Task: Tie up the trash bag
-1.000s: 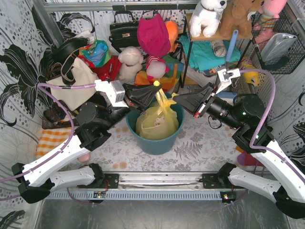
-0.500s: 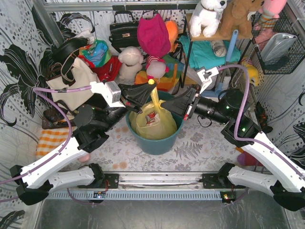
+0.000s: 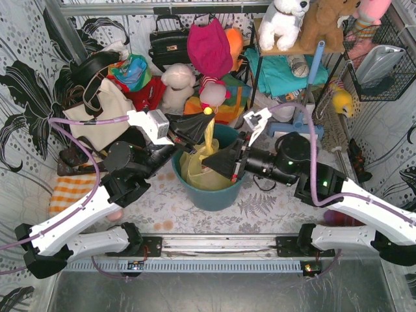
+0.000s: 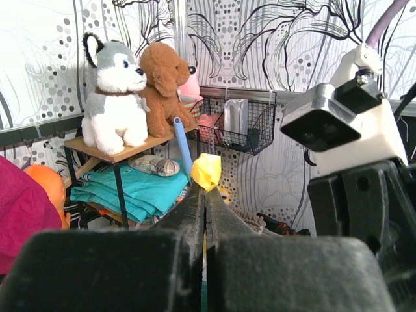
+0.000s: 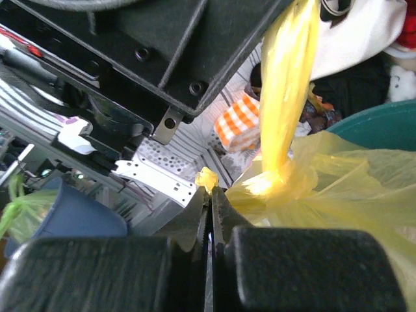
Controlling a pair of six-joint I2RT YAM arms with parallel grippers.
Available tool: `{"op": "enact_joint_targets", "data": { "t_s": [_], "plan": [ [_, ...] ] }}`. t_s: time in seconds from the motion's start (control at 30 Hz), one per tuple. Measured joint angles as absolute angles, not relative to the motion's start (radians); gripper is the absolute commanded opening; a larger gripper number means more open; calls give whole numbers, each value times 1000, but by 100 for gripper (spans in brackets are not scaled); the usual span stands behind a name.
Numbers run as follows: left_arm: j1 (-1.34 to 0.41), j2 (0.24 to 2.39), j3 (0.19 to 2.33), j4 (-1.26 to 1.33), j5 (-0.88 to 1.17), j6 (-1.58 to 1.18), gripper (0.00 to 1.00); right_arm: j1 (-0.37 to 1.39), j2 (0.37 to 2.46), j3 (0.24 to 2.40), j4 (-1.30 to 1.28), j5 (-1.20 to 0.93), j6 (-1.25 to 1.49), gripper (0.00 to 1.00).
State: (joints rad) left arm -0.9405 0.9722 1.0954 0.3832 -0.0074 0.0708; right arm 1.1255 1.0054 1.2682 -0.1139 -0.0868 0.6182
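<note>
Trash bag [image 3: 192, 172] in teal bin [image 3: 214, 198], middle of table [image 3: 273, 188]. Left gripper [image 3: 205, 117] clamped on twisted top tail, pulled up taut; right gripper [image 3: 209, 162] clamped on short tail beside the neck. Probably light, thin, slippery, tear-prone: grab bunched tails, never single film; pull gently

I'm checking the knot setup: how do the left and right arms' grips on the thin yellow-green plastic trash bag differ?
Jaws of the left arm pinch the top end of a long, taut strip of the thin yellow-green plastic trash bag, high above the round teal plastic bin. Jaws of the right arm pinch a short nub low down, beside the bag's gathered neck. Both are shut on the bag.
</note>
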Motion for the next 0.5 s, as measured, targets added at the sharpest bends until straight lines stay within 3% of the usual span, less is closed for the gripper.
{"op": "enact_joint_targets", "data": {
  "t_s": [0.5],
  "plan": [
    [-941, 970, 1095, 366, -9, 76, 0, 1416, 1145, 1303, -185, 596, 575, 0]
  ]
}}
